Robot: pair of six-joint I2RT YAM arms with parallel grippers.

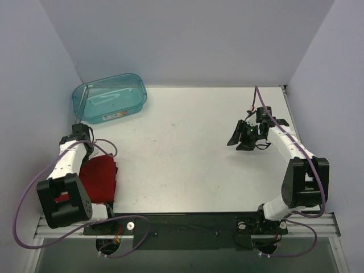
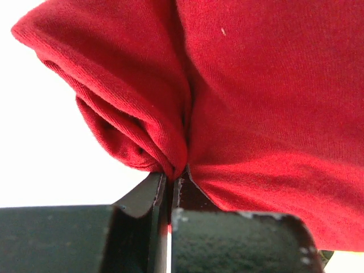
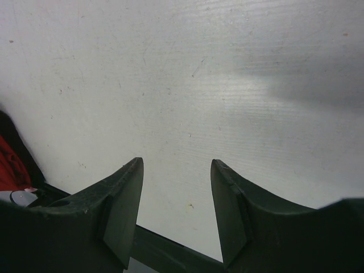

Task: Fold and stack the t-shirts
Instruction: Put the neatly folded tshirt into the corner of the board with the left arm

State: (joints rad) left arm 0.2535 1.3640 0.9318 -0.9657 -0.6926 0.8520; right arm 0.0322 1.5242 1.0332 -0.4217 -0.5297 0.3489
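Observation:
The dark red t-shirt (image 1: pixel 98 181) lies bunched at the table's near left edge, partly under my left arm. In the left wrist view the red cloth (image 2: pixel 256 114) fills most of the frame. My left gripper (image 2: pixel 172 173) is shut on a fold of it, and in the top view the gripper (image 1: pixel 92 160) sits at the shirt's far edge. My right gripper (image 1: pixel 242 140) is open and empty over bare table on the right; its fingers (image 3: pixel 128 199) stand wide apart. A sliver of red cloth (image 3: pixel 8 165) shows at that view's left edge. The pale pink t-shirt is out of view.
A translucent teal plastic tub (image 1: pixel 109 96) stands at the back left corner. Pale walls close in the white table (image 1: pixel 187 148) on the left, back and right. A black rail with the arm bases runs along the near edge (image 1: pixel 182 224).

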